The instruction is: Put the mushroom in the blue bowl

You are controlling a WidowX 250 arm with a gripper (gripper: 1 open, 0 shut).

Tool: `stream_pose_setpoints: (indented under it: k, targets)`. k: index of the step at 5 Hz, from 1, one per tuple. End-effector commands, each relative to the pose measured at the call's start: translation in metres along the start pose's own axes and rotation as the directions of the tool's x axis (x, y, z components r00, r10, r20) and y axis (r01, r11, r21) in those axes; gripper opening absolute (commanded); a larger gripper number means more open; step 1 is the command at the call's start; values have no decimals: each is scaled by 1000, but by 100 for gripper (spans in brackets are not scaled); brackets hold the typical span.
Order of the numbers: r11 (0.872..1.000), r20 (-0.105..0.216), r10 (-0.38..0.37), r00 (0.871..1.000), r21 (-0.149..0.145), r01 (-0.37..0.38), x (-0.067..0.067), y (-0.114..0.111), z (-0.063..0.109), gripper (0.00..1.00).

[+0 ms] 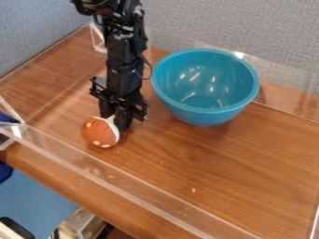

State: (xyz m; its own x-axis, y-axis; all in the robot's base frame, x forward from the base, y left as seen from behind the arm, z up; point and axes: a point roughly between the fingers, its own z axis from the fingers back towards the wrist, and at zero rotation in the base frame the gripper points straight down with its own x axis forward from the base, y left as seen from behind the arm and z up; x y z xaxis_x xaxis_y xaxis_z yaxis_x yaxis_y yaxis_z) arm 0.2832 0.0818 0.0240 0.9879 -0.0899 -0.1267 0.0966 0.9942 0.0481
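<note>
Where the wooden table [225, 168] is viewed from above and to one side, a blue bowl [206, 86] is seen standing upright toward the far right, its glossy inside bare of any contents. The mushroom [103, 133] is found outside the bowl, lying on the table to the left of it and apart from it, with the orange-brown cap turned toward the viewer and the cream stem pointing up and back toward the arm. The gripper [117, 119] is shown pointing straight down, directly over the stem end of the mushroom. Its jaws are closed onto the stem, and the pale stem is seen between the dark fingers [126, 114], so that the mushroom is taken to be clenched at the stem while the cap rests on or just above the wood; which of the two cannot be told. The black arm [119, 47] is seen rising from the gripper to the upper edge of the view. A clear plastic wall [149, 210] is set along the near edge of the table, and another along the far left edge. No brand, label or legible writing is shown on the bowl, the mushroom or the arm.
</note>
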Motion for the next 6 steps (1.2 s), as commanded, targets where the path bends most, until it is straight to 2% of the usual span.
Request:
stream_pose_setpoints:
  k: [1,2,4,5,6]
  targets:
    - [1000,61,13,998,14,-14,7,9,17,0]
    - [1000,67,10,998,13,-11,8,9,18,0]
    - [1000,68,2,998,15,-3,2,5,36,0]
    - [999,101,-6,995,37,2,3,-1,66,0]
    - [997,148,-43,988,62,34,15,-16,108,0]
